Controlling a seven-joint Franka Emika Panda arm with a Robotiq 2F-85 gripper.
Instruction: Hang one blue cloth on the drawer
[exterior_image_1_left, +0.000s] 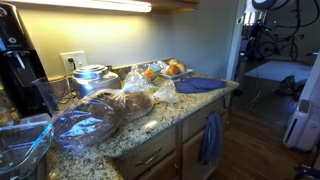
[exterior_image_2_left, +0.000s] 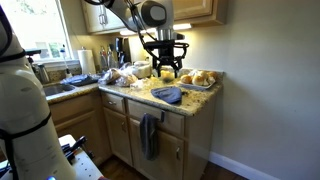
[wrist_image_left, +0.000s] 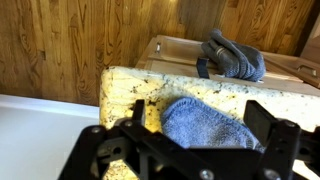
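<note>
Nearest the wrist camera, my gripper (wrist_image_left: 200, 122) stands with its jaws spread wide apart, closed on nothing. Directly beneath it the blue cloth (wrist_image_left: 210, 135) lies bunched on the speckled countertop (wrist_image_left: 125, 85), close to the counter's edge; in an exterior view my hand hovers above the cloth, clear of it. Below and beyond that edge sits the drawer (wrist_image_left: 175, 55), with a grey-blue towel (wrist_image_left: 238, 58) draped over its front, well apart from my hand; a tray of bread rolls (exterior_image_2_left: 203, 78) rests away from my hand.
</note>
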